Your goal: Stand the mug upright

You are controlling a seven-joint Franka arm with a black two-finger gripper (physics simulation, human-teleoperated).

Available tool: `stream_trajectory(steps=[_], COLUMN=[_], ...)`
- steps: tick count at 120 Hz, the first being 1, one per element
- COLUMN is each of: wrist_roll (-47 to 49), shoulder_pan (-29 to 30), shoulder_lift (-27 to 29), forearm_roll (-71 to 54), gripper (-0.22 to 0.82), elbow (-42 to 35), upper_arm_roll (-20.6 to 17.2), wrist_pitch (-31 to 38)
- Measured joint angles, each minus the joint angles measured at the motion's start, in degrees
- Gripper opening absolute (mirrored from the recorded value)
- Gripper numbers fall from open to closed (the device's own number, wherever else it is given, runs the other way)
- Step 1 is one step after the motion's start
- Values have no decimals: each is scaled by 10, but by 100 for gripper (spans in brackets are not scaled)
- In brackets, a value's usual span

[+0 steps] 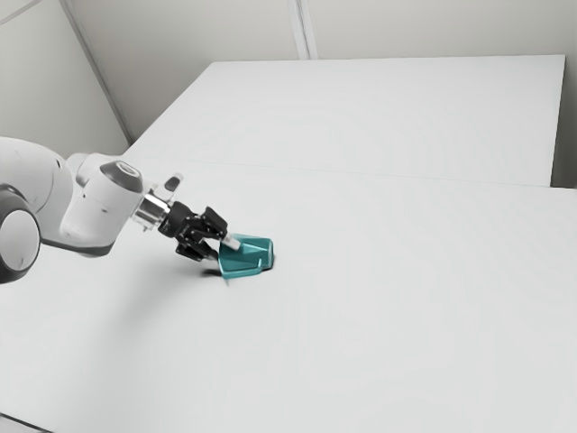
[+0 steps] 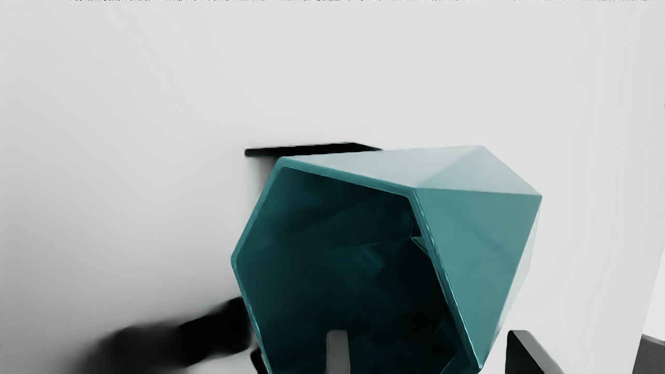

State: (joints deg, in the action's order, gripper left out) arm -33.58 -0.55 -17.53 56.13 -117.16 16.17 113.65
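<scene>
Mug (image 1: 245,256) is found lying on its side on the pale desk (image 1: 406,298), its open mouth turned to the gripper (image 1: 224,250) and its base toward the exterior view's right. Upright condition: not met.

Gripper state: open, fingers standing apart and astride one side of the mug. One finger (image 2: 337,353) is at the mouth, within the outline of the rim (image 2: 348,177); the other (image 2: 527,353) stands outside the faceted wall (image 2: 478,249), with a visible gap between it and the teal surface. No grip on the mug is observed.

Assessment of purpose: the straddle appears chosen so that closing would pinch the wall near the rim rather than span the whole body. Such a hold should leave the base free to be swung down to the desk as the mouth is turned up. Risk noted: a pinch at the very edge, on slanting facets, may let the mug pivot or slip. Whether the inner finger reaches deep enough cannot be determined.
</scene>
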Motion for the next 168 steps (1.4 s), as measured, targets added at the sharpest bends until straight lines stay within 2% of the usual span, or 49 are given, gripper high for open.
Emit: stream_trajectory(steps=[16,44,80,111,130,168], wrist_roll=[-4,-7,-9,-11,-7,32], shoulder_pan=[1,-4,-8,-12,-12,-71], shoulder_lift=[0,10,33,62,67,123], forearm_roll=[0,4,-1,-57,-128,-309], gripper=[-1,-13,-18,-18,-18,-18], elbow=[0,1,9,22,38,21], upper_arm_roll=[0,0,0,0,-4,1], wrist_pitch=[1,3,2,3,2,-19])
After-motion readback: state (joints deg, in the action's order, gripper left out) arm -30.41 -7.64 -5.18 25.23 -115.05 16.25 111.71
